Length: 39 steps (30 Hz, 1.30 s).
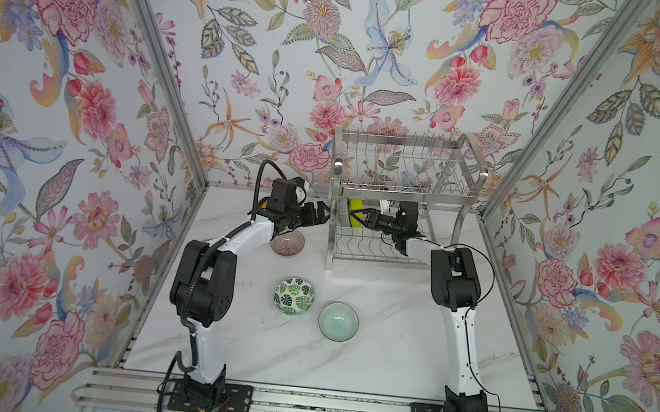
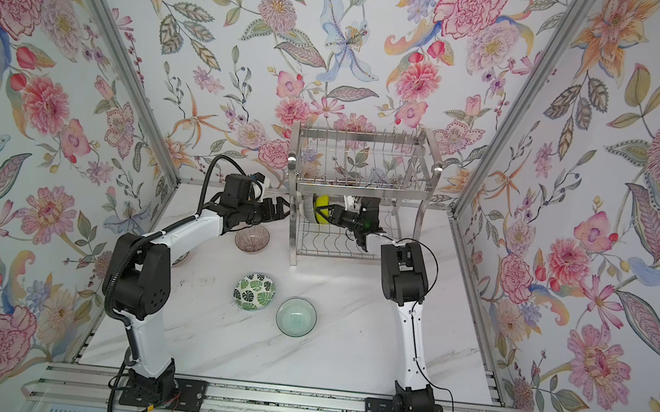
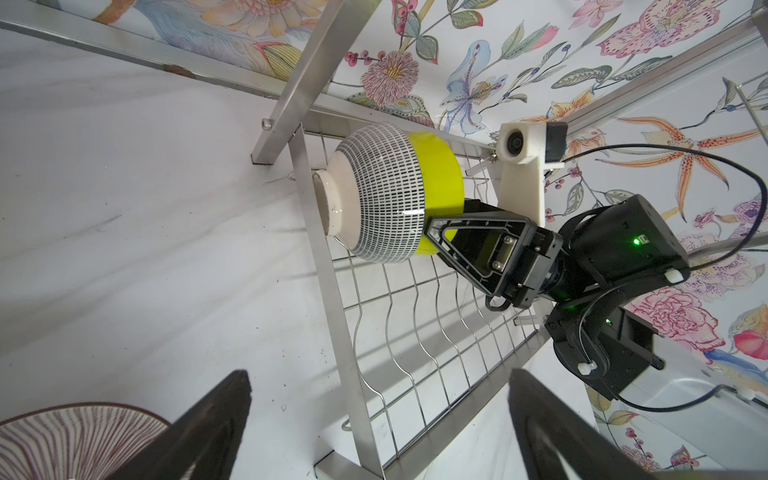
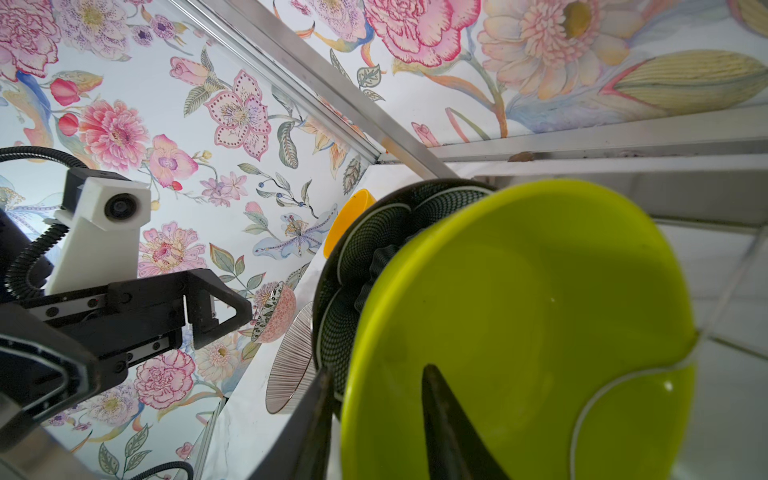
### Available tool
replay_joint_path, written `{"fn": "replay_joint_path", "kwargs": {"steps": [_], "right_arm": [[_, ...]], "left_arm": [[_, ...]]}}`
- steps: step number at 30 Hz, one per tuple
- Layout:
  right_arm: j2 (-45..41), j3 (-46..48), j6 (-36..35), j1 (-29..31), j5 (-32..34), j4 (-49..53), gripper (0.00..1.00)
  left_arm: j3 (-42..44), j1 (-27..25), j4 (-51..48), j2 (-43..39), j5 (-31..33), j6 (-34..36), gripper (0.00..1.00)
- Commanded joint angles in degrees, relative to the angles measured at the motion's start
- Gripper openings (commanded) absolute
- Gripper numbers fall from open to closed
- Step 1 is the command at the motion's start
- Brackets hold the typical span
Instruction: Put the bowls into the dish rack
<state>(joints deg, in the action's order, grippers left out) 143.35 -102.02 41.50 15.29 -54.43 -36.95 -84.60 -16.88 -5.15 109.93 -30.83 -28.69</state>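
- A pink-sided bowl with a dark patterned inside and an orange-yellow bowl show clearly only in the right wrist view, out past the rack's left end. I cannot tell where on the worktop they sit.
- The pinkish ribbed glass bowl stands upright toward the far edge, just beside the rack's front left leg and partly under the left arm.
- The green-leaf bowl stands upright near the middle of the worktop.
- The left gripper hovers just left of the rack's lower tier, pointing at it. Its jaws are spread wide with nothing between them.
- The black-white speckled bowl stands on edge at the left end of the lower tier, its foot turned toward the left gripper.
- The pale green glass bowl stands upright just beside the leaf bowl, not touching it and a little nearer the front edge.
- The lime-green bowl stands on edge, tucked partly into the speckled bowl's mouth, with its hollow facing right.
- The right gripper reaches in under the upper tier from the right. Its jaws are partly open astride the lime-green bowl's rim, one finger in the hollow and one outside. A gap shows inside the rim, so there is no squeeze.
- The dish rack stands at the far edge, right of the middle.
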Motion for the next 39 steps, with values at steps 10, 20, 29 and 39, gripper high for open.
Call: {"fn": "replay_joint_path", "kwargs": {"steps": [10, 20, 29, 39], "right_arm": [[-5.39, 4.79, 3.11, -1.05, 1.25, -9.48, 0.37], [-5.39, 5.26, 4.33, -1.18, 1.16, -11.36, 0.23], [-5.01, 4.27, 3.53, -0.63, 1.11, -9.46, 0.12], [-6.41, 3.16, -6.22, 0.45, 4.82, 2.64, 0.09]], "left_arm": [[0.75, -0.58, -0.56, -2.22, 1.12, 1.53, 0.99], [0.71, -0.59, -0.65, -2.15, 1.12, 1.53, 0.99], [0.68, -0.64, -0.61, -2.04, 1.17, 1.53, 0.99], [0.74, -0.67, -0.65, -2.09, 1.20, 1.53, 0.99]]}}
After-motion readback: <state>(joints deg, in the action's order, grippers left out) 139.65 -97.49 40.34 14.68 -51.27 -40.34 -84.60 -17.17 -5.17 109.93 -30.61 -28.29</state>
